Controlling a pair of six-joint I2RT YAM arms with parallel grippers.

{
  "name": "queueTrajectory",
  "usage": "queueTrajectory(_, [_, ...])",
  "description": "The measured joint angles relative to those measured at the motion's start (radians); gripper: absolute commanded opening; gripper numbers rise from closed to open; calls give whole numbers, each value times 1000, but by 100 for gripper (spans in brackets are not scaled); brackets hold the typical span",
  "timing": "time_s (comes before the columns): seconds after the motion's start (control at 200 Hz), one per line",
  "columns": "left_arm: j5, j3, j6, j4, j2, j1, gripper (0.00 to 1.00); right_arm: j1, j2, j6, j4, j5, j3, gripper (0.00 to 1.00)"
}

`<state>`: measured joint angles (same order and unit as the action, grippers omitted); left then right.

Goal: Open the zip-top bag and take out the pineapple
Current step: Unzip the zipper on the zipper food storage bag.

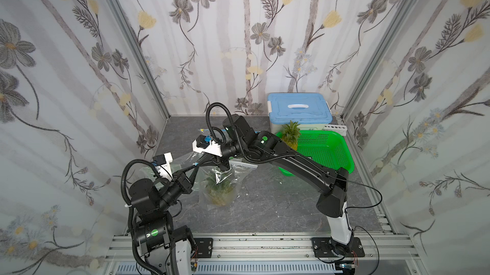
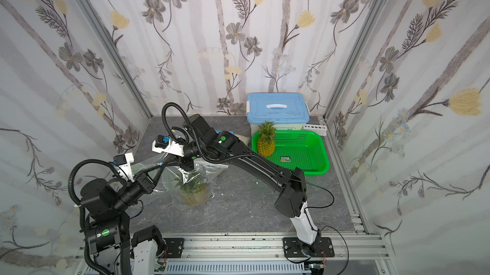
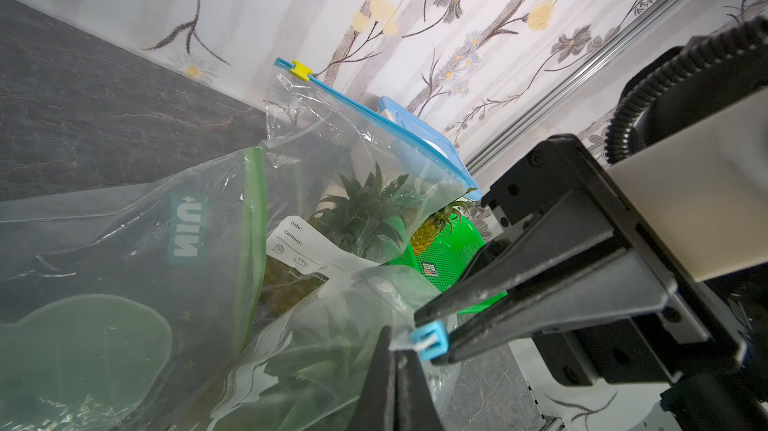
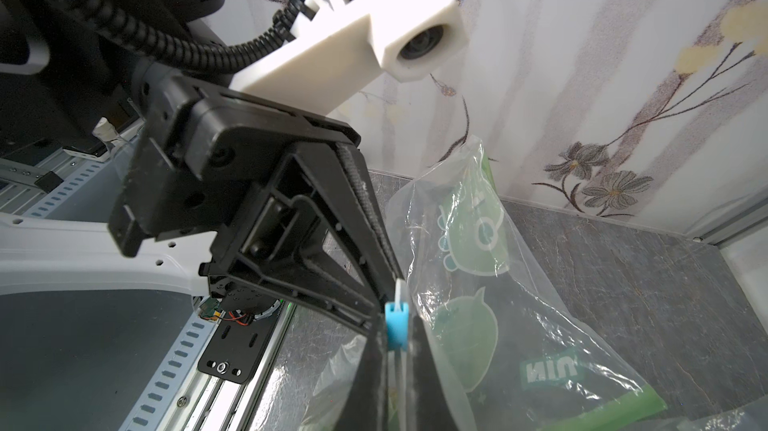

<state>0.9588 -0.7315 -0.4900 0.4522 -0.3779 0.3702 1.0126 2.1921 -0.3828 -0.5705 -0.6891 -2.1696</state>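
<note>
Fingers of the left gripper [image 3: 395, 345] fill the near edge of its wrist view, pinched tight on the top edge of the zip-top bag [image 1: 217, 183]; the right gripper [image 4: 397, 339] meets it tip to tip, clamped on the blue slider [image 3: 430, 339] at that same edge; both pairs of jaws are closed. The bag hangs from the two tools, its bottom on the dark table [image 1: 265, 202]; the pineapple [image 1: 218, 194] sits inside, below both grippers, its leaves nearer them than its body, touching neither. Beside the left gripper lies a second clear bag [image 3: 124, 262] with green print; behind the right gripper's arm stands a green basket [image 1: 331, 154] holding another pineapple [image 1: 290, 137]; a blue-lidded box [image 1: 299, 108] stands beyond that.
</note>
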Motion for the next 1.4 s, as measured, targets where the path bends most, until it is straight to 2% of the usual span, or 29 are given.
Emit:
queueTrajectory(0.829, [-10,-20,15,34,10,-1,0,-43,-36,19,35,1,120,0])
queueTrajectory(1.294, [-18,-26,14,-11,13,0,0,-64,-175,34,32,76,312,0])
queueTrajectory(1.404, [16,-16,-11,-52,1,0,20,-62,-185,35,39,79,313,0])
